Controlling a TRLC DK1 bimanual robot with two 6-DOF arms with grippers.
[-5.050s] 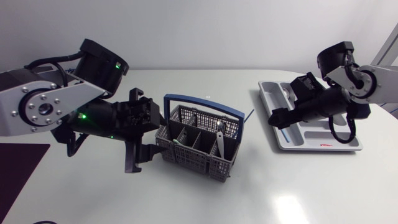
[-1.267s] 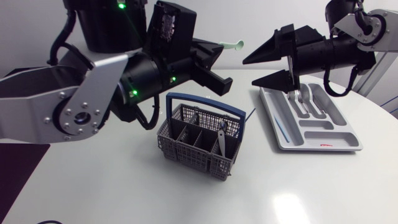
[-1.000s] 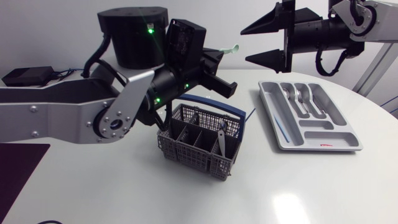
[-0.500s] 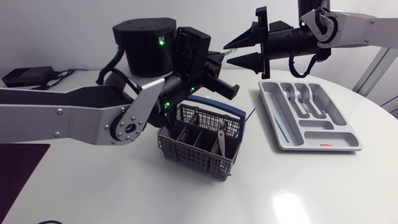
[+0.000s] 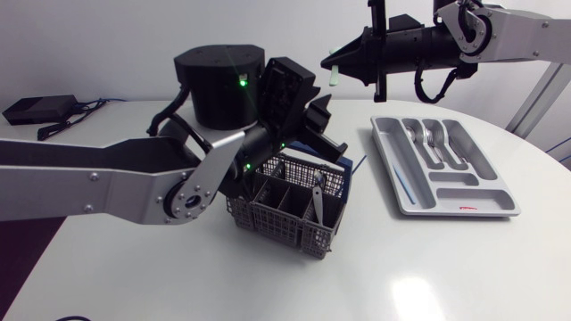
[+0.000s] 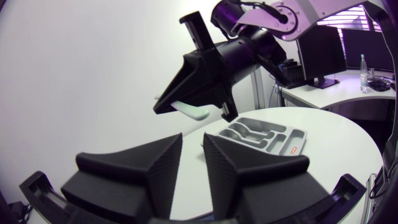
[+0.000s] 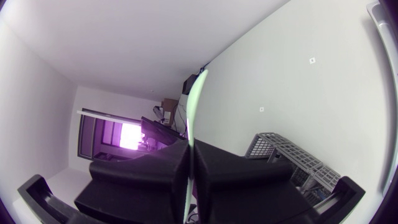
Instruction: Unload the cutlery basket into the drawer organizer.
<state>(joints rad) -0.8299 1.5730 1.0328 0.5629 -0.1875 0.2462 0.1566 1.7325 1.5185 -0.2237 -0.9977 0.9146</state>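
Observation:
My right gripper [image 5: 330, 62] hangs high above the table, shut on a thin pale green utensil [image 5: 332, 74]. In the right wrist view the utensil [image 7: 198, 106] juts out from between the closed fingers [image 7: 214, 165]. My left gripper [image 5: 323, 125] sits just below and left of it, over the grey cutlery basket [image 5: 285, 209]. Its fingers [image 6: 155, 165] stand slightly apart with nothing between them. Ahead of them in the left wrist view is the right gripper [image 6: 163, 106] with the green utensil [image 6: 193, 112]. The grey drawer organizer [image 5: 406, 201] lies at the right, with spoons and forks [image 5: 430, 138] in it.
The basket has a blue handle [image 5: 343, 165] and holds a spoon [image 5: 317, 192] and other cutlery. A small black box [image 5: 40, 109] sits at the table's back left, a dark mat [image 5: 27, 241] at the front left. White tabletop lies between basket and organizer.
My right gripper has come in from the right and shut on the green utensil. My left gripper has let it go, parted its fingers and dropped lower over the basket.

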